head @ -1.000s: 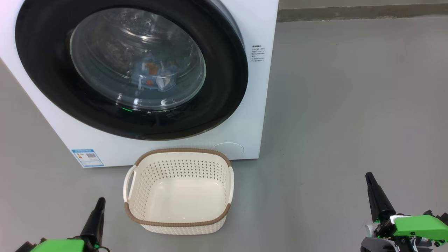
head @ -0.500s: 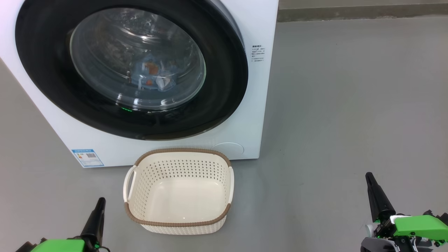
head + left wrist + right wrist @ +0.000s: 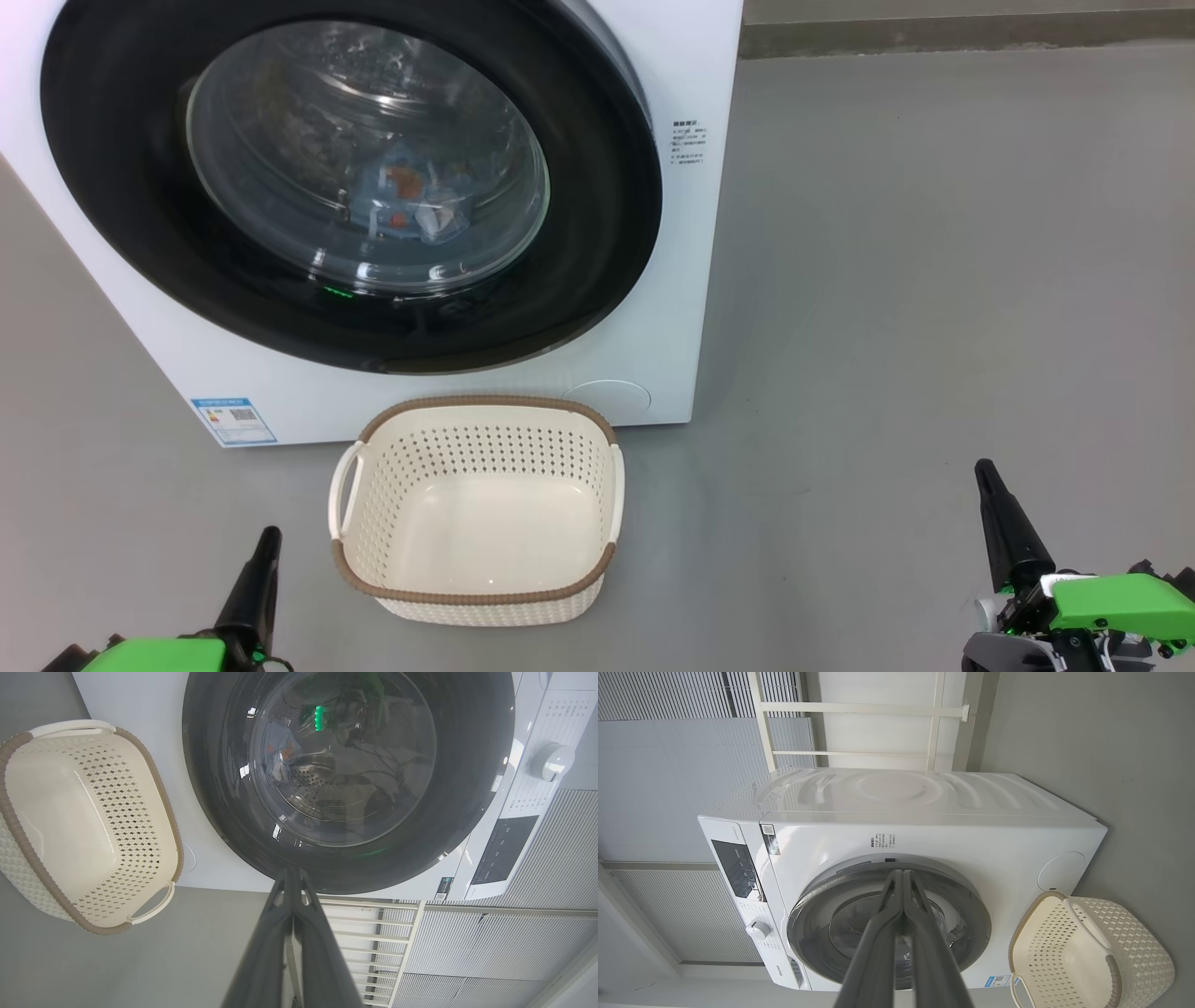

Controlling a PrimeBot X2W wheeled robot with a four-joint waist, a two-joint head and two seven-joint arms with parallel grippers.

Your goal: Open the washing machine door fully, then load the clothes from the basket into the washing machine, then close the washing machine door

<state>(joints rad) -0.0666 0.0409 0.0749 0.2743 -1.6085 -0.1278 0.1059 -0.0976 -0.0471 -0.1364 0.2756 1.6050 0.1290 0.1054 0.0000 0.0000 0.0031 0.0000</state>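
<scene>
Head view: basket [image 3: 485,402] lengthwise left-right, mouth up; left hand [image 3: 269,537], right hand [image 3: 983,469] pressed together

The washing machine door [image 3: 112,205] is glossy black around clear, reflective glass. Before it, the basket [image 3: 485,448] is smooth, perforated cream plastic with a woven-look rim.

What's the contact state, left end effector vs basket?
Apart. The head view shows a strip of bare grey floor between the left end effector and the basket; the end effector is shut and holds nothing.
</scene>
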